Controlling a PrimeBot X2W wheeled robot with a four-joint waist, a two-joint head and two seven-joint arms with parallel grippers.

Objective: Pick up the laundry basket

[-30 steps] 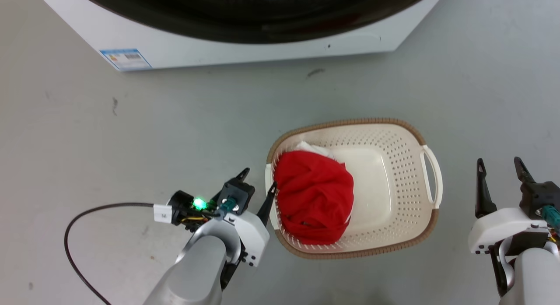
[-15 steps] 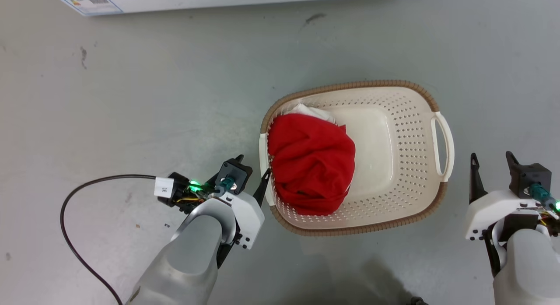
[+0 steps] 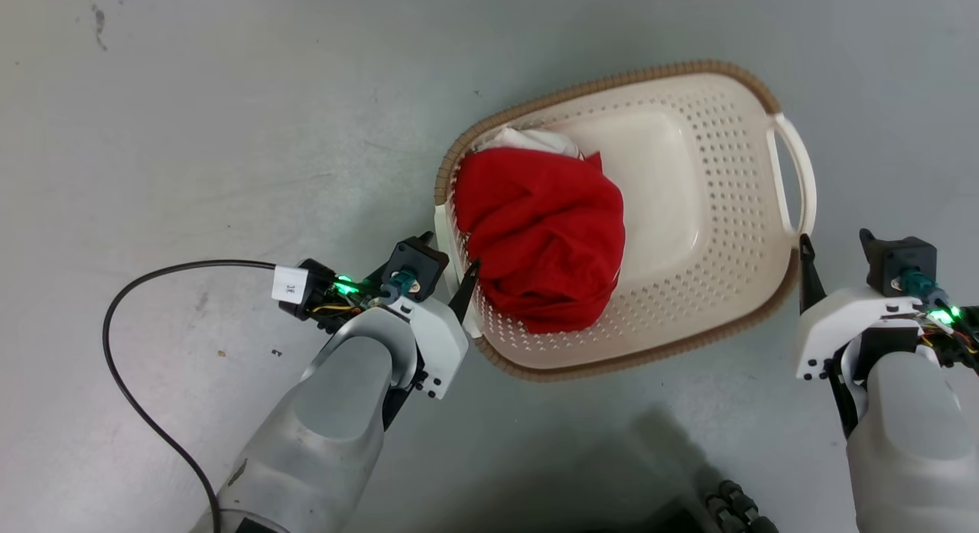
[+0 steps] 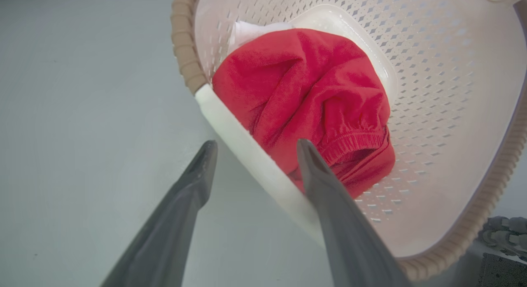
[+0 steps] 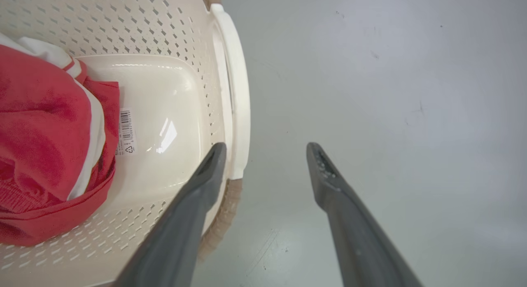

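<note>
The laundry basket (image 3: 734, 173), cream perforated plastic with a brown rim, stands on the grey floor and holds a crumpled red garment (image 3: 543, 227) over something white. My left gripper (image 3: 450, 251) is open and straddles the basket's left handle (image 4: 230, 130): one finger is outside it, the other inside against the red garment (image 4: 308, 93). My right gripper (image 3: 834, 238) is open at the basket's right end. In the right wrist view the right handle's (image 5: 238, 81) near end lies just beside the inner finger, which overlaps the basket's rim; the outer finger is over bare floor.
A black cable (image 3: 115, 319) loops over the floor to the left of my left arm. A dark ribbed part (image 3: 730, 506) shows at the bottom edge below the basket. Grey floor surrounds the basket.
The head camera has tilted down and the washing machine has left the picture. My right gripper has closed in on the basket's right handle. My left gripper's inner finger now reaches inside the rim.
</note>
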